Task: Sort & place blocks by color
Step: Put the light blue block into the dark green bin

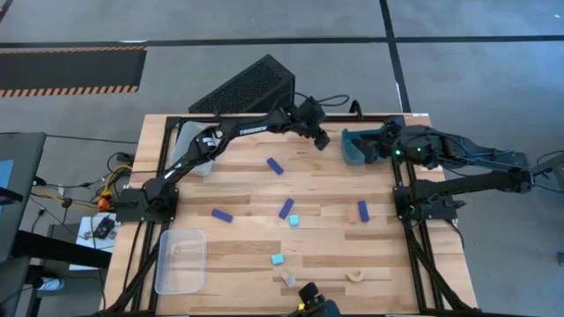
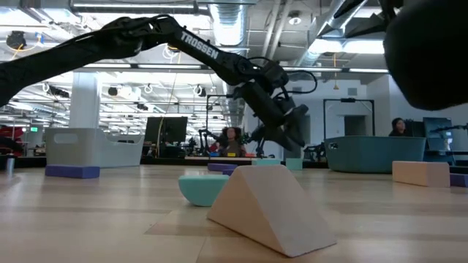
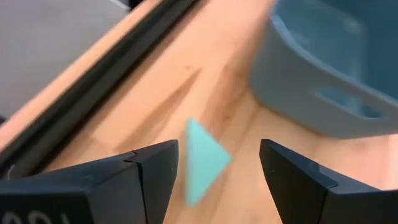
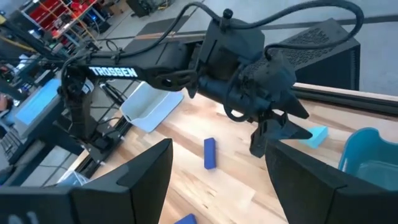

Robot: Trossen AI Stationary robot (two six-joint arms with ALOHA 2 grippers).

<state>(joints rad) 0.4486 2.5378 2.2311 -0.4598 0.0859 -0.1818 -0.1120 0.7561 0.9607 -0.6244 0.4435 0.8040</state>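
Left end effector [image 3: 217,171] spread above cyan block [image 3: 204,160]

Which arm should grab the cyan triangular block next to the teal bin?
Left. The left gripper hangs open right over the cyan triangular block beside the teal bin. The right gripper sits higher up, open.

arms: 2, both dark, near-black, built of slim tubular links with bulkier rounded joint housings
left arm [image 1: 231,134] marking: white "TROSSEN" lettering along the link, also readable in the low and right wrist views
left arm cables: black cable looping over the wrist housing
left gripper [image 4: 281,129]: 2 flat, black, wedge-shaped fingers [image 3: 149,171] with angular stepped edges
right arm [image 1: 480,172]: matte black, with a small green light by its wrist
right gripper [image 4: 214,171]: 2 broad black fingers with slanted edges
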